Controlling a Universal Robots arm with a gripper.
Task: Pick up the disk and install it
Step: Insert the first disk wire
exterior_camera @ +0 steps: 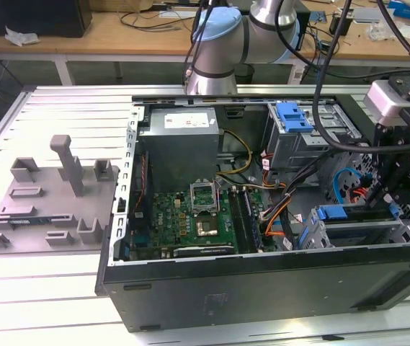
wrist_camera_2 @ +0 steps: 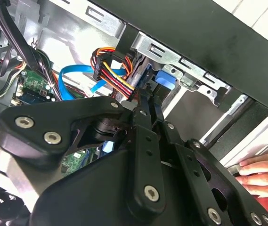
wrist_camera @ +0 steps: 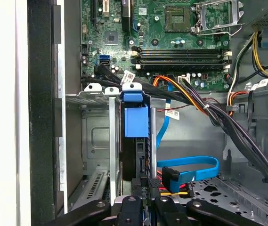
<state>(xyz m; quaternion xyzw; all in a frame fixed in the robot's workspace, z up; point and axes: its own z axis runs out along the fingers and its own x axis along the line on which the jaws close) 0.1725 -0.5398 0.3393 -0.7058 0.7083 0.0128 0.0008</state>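
**One arm, one open computer case, one disk standing in its bay**

One robot arm (exterior_camera: pixel 223 43) reaches over one open computer case (exterior_camera: pixel 262 288), seen at the centre of the exterior view. One gripper (wrist_camera: pixel 145 207) sits at the lower edge of the first wrist view, directly over the back end of the disk (wrist_camera: pixel 134 141). The disk stands on edge in a metal bay (wrist_camera: pixel 96 136) at the centre of that frame, its blue carrier (wrist_camera: pixel 135 120) facing the camera. The narrow fingers (wrist_camera_2: pixel 149 117) lie close together in the second wrist view, but whether they grip the disk I cannot tell; their tips are hidden behind the gripper body.

Two blue plastic pieces show in the exterior view: one (exterior_camera: pixel 294 117) at upper centre right on a drive cage, one (exterior_camera: pixel 332 213) at lower right. One grey power box (exterior_camera: pixel 181 148) sits above one green board (exterior_camera: pixel 190 220). One blue flat cable (wrist_camera: pixel 190 165) loops at lower right of the first wrist view, beside an orange and black wire bundle (wrist_camera: pixel 195 99).

One person's hand (wrist_camera_2: pixel 261 176) rests at the lower right edge of the second wrist view, cut off by the frame.

The case lies on a slotted white metal table (exterior_camera: pixel 46 288). One grey moulded tray (exterior_camera: pixel 50 205) sits at left. A wooden bench (exterior_camera: pixel 118 36) with loose cables crosses the top.
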